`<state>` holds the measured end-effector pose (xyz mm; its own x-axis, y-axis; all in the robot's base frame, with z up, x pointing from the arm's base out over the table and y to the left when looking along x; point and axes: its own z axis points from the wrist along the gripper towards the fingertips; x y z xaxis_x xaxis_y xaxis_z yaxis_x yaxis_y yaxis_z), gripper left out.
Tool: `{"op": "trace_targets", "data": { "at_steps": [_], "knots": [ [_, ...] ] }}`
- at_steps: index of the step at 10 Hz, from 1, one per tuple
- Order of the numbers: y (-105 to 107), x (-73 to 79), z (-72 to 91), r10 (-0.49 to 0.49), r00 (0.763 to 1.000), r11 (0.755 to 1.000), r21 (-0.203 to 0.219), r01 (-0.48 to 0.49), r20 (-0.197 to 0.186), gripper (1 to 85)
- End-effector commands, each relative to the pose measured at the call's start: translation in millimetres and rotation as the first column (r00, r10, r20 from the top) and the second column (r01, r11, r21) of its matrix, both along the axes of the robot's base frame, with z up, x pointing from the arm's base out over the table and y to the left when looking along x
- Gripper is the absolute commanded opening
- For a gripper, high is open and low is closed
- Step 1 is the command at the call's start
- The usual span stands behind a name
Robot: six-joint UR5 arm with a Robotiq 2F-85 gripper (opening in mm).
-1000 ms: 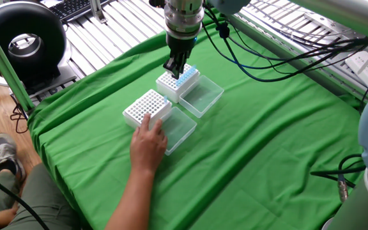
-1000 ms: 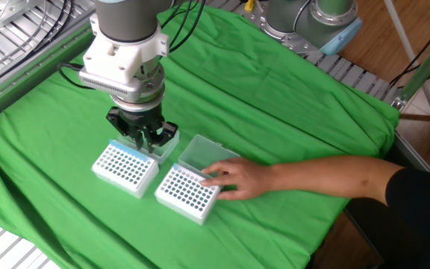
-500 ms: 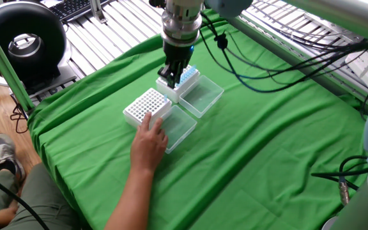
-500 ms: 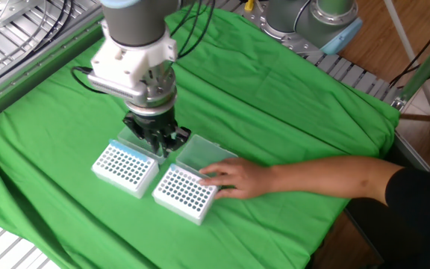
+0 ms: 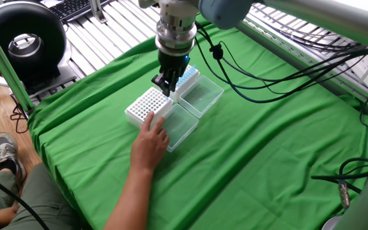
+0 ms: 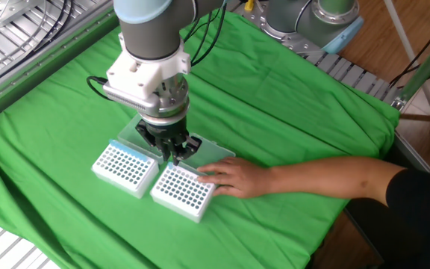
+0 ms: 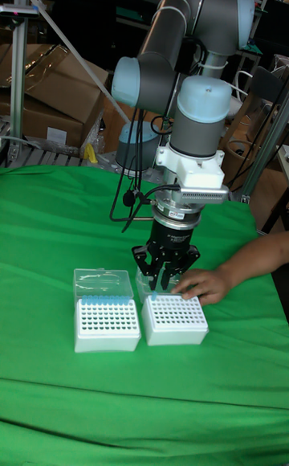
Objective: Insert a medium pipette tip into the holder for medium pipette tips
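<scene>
The pincer (image 6: 174, 152) has shifted from the blue-tipped rack (image 6: 124, 167) to over the holder (image 6: 182, 191), pinching a tip.

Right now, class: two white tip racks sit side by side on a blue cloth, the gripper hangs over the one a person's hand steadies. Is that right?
Only the colour is wrong: the cloth is green, as the other fixed view shows. Two white racks sit side by side, the gripper over the one the hand steadies.
</scene>
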<state>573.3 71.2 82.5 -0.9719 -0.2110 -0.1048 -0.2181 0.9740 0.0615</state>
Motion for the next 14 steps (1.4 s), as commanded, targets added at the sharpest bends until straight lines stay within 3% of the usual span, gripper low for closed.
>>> {"op": "trace_targets", "data": {
  "at_steps": [1, 11, 14],
  "knots": [
    [3, 4.5, -4.3, -0.001, 1.0, 1.0, 0.01, 0.001, 0.011, 27.3],
    [1, 11.5, -18.6, 0.001, 0.999, 1.0, 0.012, -0.001, 0.047, 25.3],
    [0, 11.3, -19.7, -0.019, 0.999, 1.0, 0.009, 0.019, 0.047, 18.0]
  ]
}}
